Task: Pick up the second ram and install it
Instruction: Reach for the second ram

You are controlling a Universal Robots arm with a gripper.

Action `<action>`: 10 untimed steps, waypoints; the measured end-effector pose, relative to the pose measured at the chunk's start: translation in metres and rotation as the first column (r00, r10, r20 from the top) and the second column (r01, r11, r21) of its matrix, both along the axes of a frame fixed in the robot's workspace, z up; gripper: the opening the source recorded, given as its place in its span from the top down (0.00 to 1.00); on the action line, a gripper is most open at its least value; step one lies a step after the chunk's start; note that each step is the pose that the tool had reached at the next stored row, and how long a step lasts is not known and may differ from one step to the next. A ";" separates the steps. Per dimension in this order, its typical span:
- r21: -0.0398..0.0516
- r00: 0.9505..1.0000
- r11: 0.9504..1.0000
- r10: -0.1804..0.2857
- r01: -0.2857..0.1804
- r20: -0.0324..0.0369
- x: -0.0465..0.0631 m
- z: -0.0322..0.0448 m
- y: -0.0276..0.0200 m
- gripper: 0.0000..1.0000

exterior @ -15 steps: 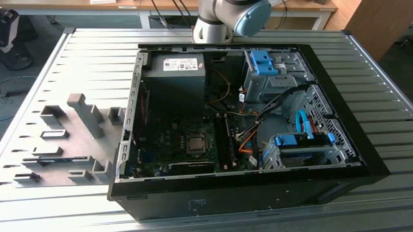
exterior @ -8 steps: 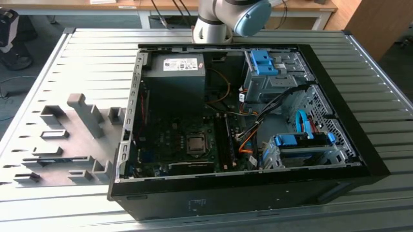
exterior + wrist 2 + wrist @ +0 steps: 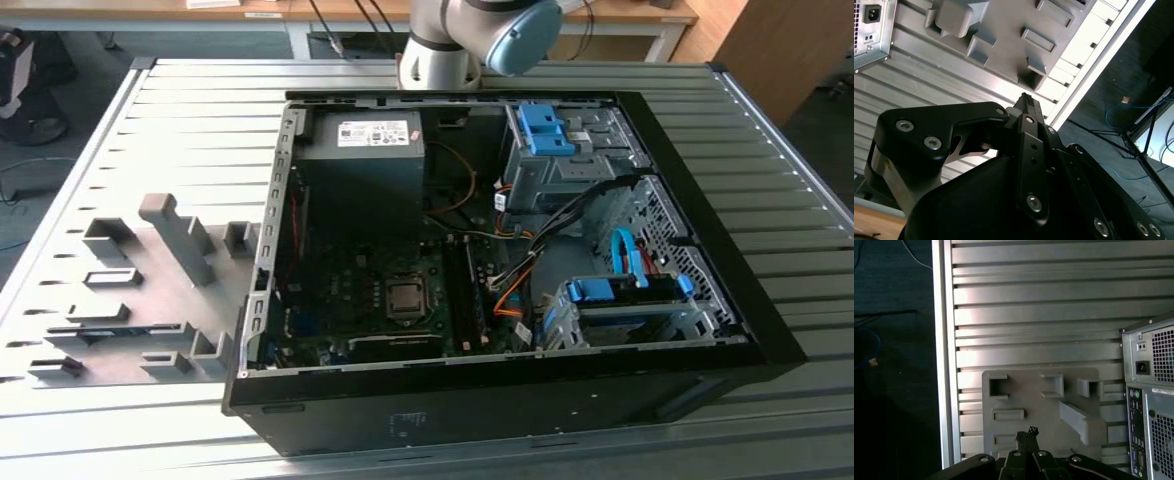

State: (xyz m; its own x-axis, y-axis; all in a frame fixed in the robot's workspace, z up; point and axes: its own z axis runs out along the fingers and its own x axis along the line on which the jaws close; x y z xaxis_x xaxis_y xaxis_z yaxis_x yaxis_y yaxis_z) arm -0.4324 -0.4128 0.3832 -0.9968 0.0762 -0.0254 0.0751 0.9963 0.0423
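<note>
A thin dark strip (image 3: 94,329) lies flat in a low slot of the grey fixture (image 3: 160,300), on the exterior view's left; I take it for the second ram. A look-alike dark stick (image 3: 469,290) stands in the motherboard slots inside the open computer case (image 3: 721,300). In both wrist views my gripper (image 3: 1027,433) hangs high above the fixture (image 3: 1044,405), fingertips (image 3: 1024,101) pressed together with nothing between them. The arm's base (image 3: 441,45) stands behind the case.
The case lies on its side on a slatted metal table (image 3: 187,110), full of cables, a power supply (image 3: 360,150) and blue drive bays (image 3: 627,295). The table edge (image 3: 939,350) drops to a dark floor with cables. Upright grey blocks (image 3: 180,235) rise from the fixture.
</note>
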 end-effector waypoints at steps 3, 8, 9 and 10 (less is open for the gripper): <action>-0.002 1.000 1.000 0.000 0.000 0.000 0.000 -0.0004 -0.0089 0.89; -0.014 1.000 1.000 0.000 0.000 0.000 0.000 -0.0007 -0.0212 0.89; -0.015 1.000 1.000 0.000 0.000 0.000 0.000 -0.0007 -0.0238 0.89; -0.016 1.000 1.000 0.000 0.000 0.000 0.000 -0.0009 -0.0263 0.89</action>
